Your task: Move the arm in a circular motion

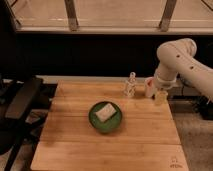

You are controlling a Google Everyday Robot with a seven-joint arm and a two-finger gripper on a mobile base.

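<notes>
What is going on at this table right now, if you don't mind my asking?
A white robot arm reaches in from the right. Its hand hangs well above the far right corner of the wooden table, next to a small pale bottle-like object. Whether the hand holds anything cannot be told. A green bowl with a white folded item in it sits mid-table, apart from the hand. A black chair stands at the left.

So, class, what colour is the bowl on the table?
The bowl is green, camera view; the tool hangs near the table's far edge.
</notes>
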